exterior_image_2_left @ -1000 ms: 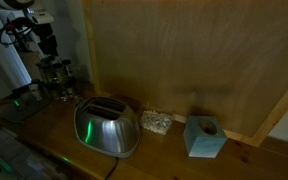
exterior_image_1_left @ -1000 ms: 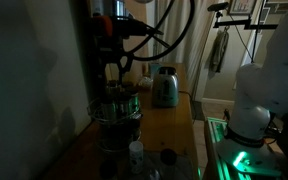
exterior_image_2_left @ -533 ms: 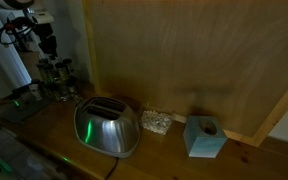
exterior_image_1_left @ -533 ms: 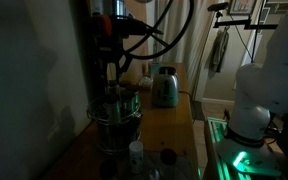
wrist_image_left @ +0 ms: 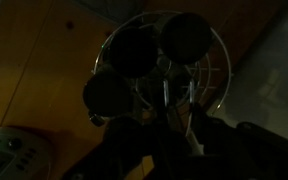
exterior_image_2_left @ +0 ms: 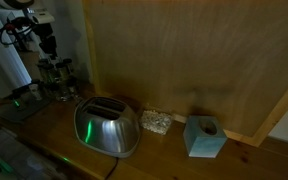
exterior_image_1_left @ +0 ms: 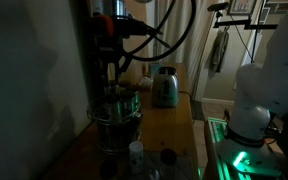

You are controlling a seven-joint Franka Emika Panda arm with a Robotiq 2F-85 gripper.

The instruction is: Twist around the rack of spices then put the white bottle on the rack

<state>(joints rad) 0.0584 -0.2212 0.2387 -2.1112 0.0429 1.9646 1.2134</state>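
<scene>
The spice rack (exterior_image_1_left: 117,112) is a round wire carousel with dark-lidded jars, at the near end of the wooden counter; it also shows in an exterior view (exterior_image_2_left: 56,78). The white bottle (exterior_image_1_left: 136,153) stands on the counter just in front of the rack. My gripper (exterior_image_1_left: 114,74) hangs straight down onto the rack's top, at its central wire handle. In the wrist view the rack (wrist_image_left: 164,50) is seen from above with three dark lids, and my gripper (wrist_image_left: 176,112) is around the thin handle wires. The view is too dark to read the jaws.
A steel toaster (exterior_image_1_left: 165,86) stands further along the counter, also seen in an exterior view (exterior_image_2_left: 107,127). A blue tissue box (exterior_image_2_left: 204,137) and a small dish (exterior_image_2_left: 155,122) sit by the wooden wall. A second dark-lidded jar (exterior_image_1_left: 168,157) stands beside the white bottle.
My gripper closed on the handle of the rack a second ago. It has stayed still since, and the rack has not visibly turned.
</scene>
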